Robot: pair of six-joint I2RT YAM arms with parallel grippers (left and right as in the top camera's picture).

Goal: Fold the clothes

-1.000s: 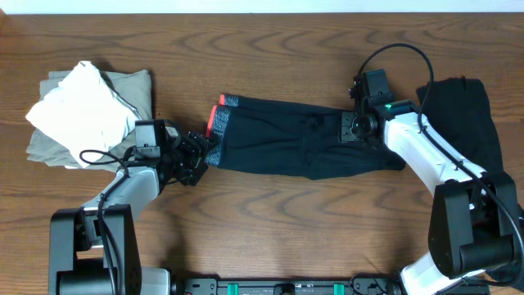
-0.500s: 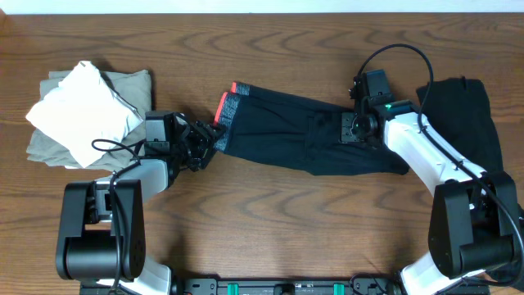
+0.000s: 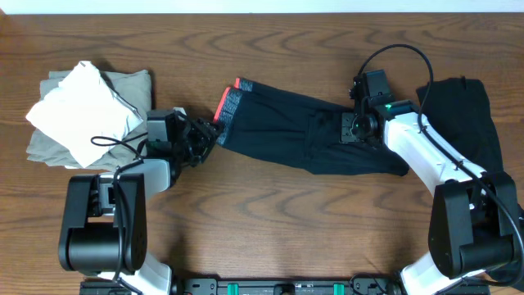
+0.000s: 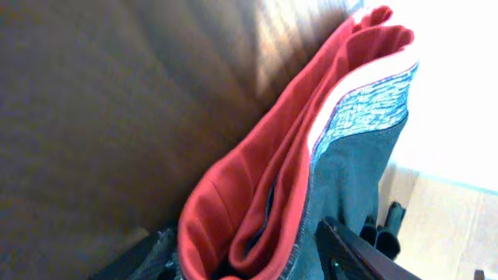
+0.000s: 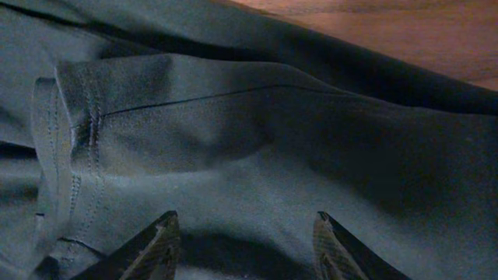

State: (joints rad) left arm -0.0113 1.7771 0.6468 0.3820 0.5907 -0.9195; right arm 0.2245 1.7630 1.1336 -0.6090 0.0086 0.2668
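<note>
The black trousers (image 3: 295, 135) lie slantwise across the middle of the table, coral-red waistband (image 3: 228, 100) at the left end. My left gripper (image 3: 206, 138) is closing on the waistband edge; in the left wrist view the red lining (image 4: 257, 187) sits bunched between the jaws of the gripper (image 4: 249, 260). My right gripper (image 3: 350, 129) rests over the right part of the trousers. In the right wrist view it (image 5: 245, 233) is open, fingertips spread over the black cloth (image 5: 233, 132). A second black garment (image 3: 463, 115) lies at the far right.
A pile of white and beige clothes (image 3: 86, 111) lies at the left, just behind my left arm. Bare wooden table (image 3: 270, 221) shows in front of the trousers.
My left gripper has moved the waistband away from the front edge and to the right, so the trousers now lie more slanted. The right arm has not moved.
</note>
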